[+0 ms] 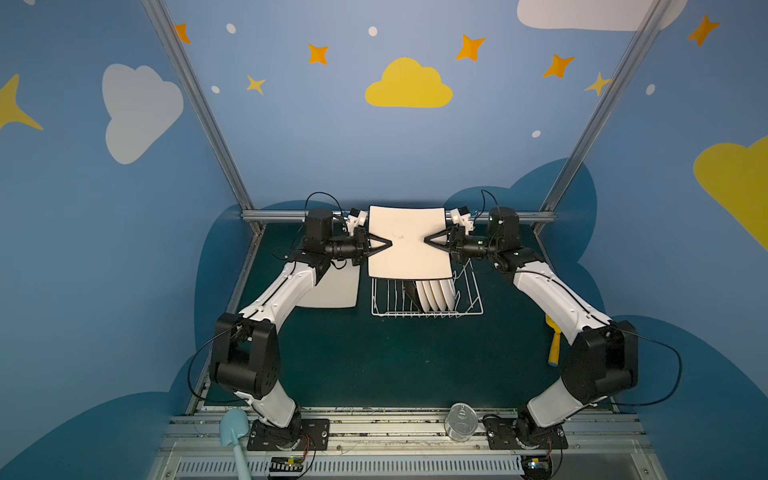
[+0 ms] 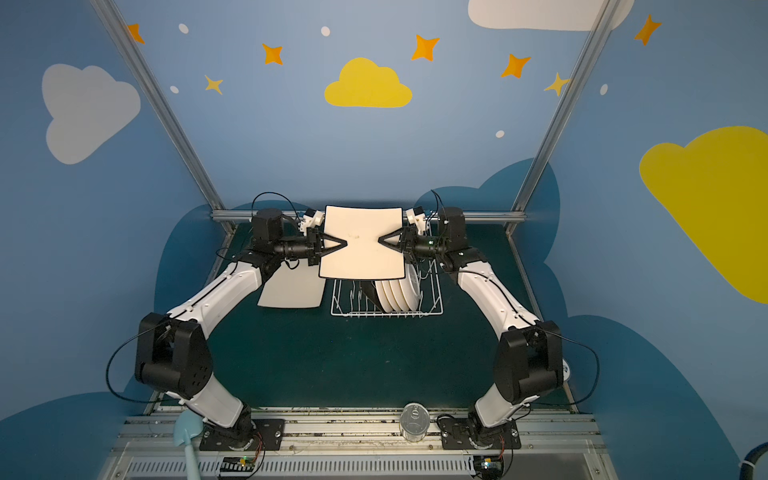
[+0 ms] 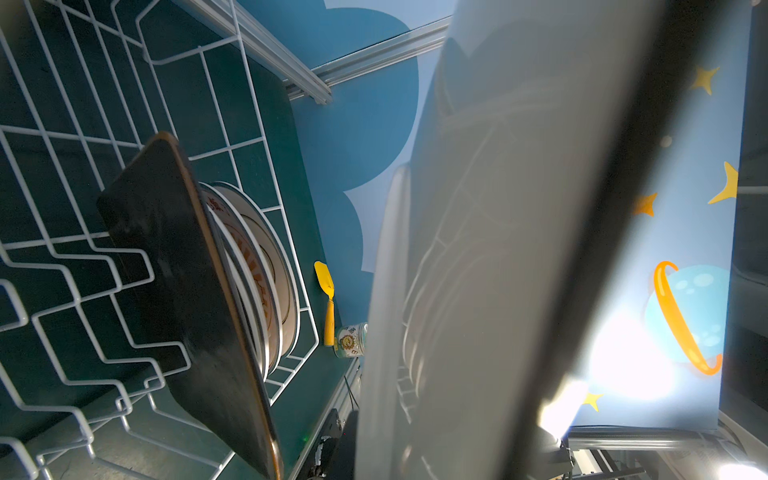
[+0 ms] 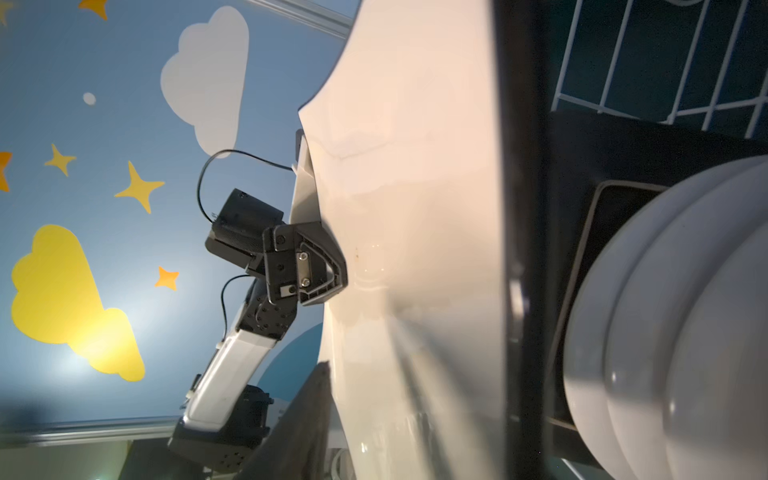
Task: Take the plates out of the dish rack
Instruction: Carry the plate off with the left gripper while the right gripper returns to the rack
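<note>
**Both claws on one cream plate, above the rack**

Both arms reached forward from their bases, elbows bent out to the sides and wrists turned inward, so the claws pointed at each other. The left claw (image 1: 388,244) was clamped on the left edge of the cream plate (image 1: 409,245). The right claw (image 1: 427,241) had a finger lying over the opposite edge, but I couldn't tell whether it was actually pinching.

The plate hung face up above the far end of the dish rack (image 1: 428,315). The black plate (image 1: 411,293) and the round white plates (image 1: 436,295) stood upright in the rack, packed side by side. A second cream plate (image 1: 336,291) lay flat on the green mat (image 1: 374,365), just left of the rack.

Only the left wrist view showed the orange print on the round plates' rims and a gold emblem on the label of a jar (image 3: 352,341) next to a yellow scoop (image 3: 328,299). The lettering on both was too small to read. The right wrist view showed the left claw's finger (image 4: 328,266) pressed on the plate's face, with a tiny brown speck beside it.
</note>
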